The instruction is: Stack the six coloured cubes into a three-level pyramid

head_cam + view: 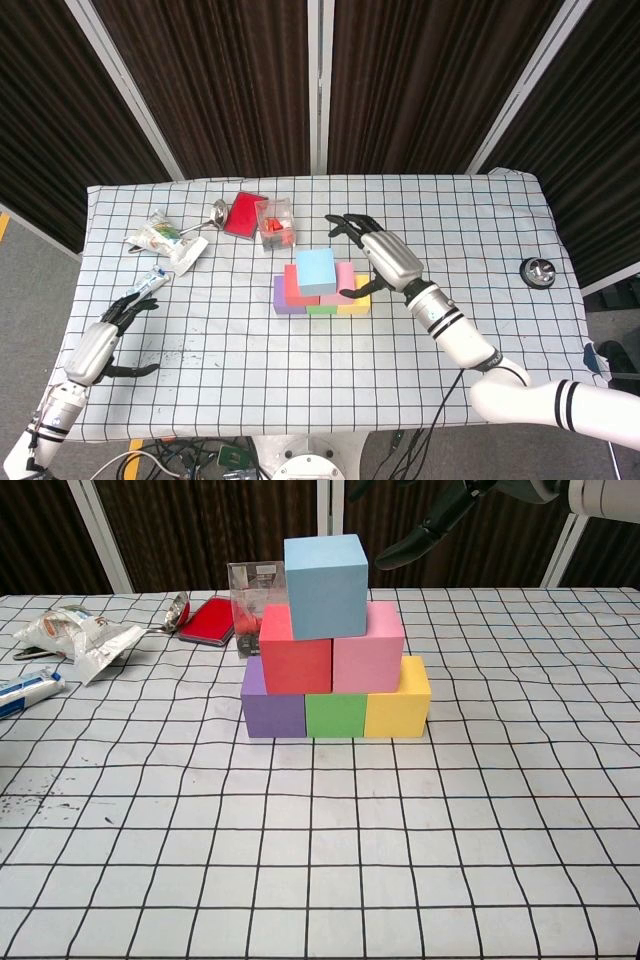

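Note:
A pyramid of cubes stands mid-table. Purple (pixel 272 703), green (pixel 335 715) and yellow (pixel 397 702) cubes form the bottom row. Red (pixel 296 652) and pink (pixel 368 649) cubes sit on them, and a light blue cube (pixel 325 585) (pixel 316 270) tops the stack. My right hand (pixel 385 258) hovers just right of the stack, fingers spread, touching nothing; its fingers (pixel 425 528) show at the top of the chest view. My left hand (pixel 98 345) hovers near the table's front left edge, fingers apart and empty.
At the back left lie a red packet (pixel 243 212), a clear box (pixel 275 222) with red contents, a spoon (pixel 214 213), crumpled wrappers (pixel 165 240) and a tube (pixel 148 285). A small metal dish (pixel 538 270) sits at the right edge.

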Robot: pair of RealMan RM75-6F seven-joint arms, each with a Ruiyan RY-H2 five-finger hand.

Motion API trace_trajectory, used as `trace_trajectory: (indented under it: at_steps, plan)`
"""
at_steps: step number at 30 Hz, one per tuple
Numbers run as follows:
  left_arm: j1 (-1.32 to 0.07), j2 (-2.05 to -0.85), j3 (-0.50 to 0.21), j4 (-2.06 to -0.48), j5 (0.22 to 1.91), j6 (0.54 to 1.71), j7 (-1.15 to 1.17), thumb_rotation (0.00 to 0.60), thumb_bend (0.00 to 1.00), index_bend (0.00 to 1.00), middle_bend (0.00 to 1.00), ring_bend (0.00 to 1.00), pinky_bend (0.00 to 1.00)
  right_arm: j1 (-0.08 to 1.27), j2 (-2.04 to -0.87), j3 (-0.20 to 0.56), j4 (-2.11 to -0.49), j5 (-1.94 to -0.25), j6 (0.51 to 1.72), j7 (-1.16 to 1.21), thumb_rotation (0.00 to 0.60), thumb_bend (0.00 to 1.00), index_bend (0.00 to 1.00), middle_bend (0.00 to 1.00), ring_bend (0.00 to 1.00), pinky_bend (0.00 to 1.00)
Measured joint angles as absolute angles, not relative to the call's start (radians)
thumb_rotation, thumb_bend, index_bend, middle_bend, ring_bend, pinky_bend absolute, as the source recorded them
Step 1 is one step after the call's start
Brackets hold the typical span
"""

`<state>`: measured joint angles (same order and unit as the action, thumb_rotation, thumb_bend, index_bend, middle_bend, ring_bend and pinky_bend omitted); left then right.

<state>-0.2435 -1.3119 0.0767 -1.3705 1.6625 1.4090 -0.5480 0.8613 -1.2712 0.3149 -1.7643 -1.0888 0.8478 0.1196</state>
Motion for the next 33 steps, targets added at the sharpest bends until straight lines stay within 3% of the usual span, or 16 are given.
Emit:
trace_trajectory:
  at_steps: [5, 12, 27, 33]
  plan:
    - [-0.242, -1.311, 0.077, -1.378, 1.659, 1.409, -0.54, 0.6, 0.0, 0.12, 0.18, 0.01, 0.06, 0.858, -1.275, 0.314, -1.764, -1.106, 0.844, 0.149, 0.6, 0.0, 0.0, 0.14, 0.0, 0.0]
    - [-0.242, -1.308, 0.076, -1.379, 1.656, 1.41, -0.544, 0.6, 0.0, 0.12, 0.18, 0.01, 0.06, 0.885, -1.299, 0.326, -1.75, -1.116, 0.832, 0.144, 0.6, 0.0, 0.0, 0.14, 0.0, 0.0]
    - [-0.233, -1.307, 0.077, -1.356, 1.653, 1.421, -0.575, 0.6, 0.0, 0.12, 0.18, 0.01, 0.06, 0.944, -1.388, 0.325, -1.718, -0.985, 0.857, -0.006, 0.6, 0.0, 0.0, 0.3, 0.0, 0.0]
    - [-0.233, -1.308, 0.076, -1.35, 1.653, 1.423, -0.583, 0.6, 0.0, 0.12, 0.18, 0.01, 0.06, 0.956, -1.409, 0.329, -1.711, -0.953, 0.877, -0.041, 0.6, 0.05, 0.0, 0.33, 0.0, 0.0]
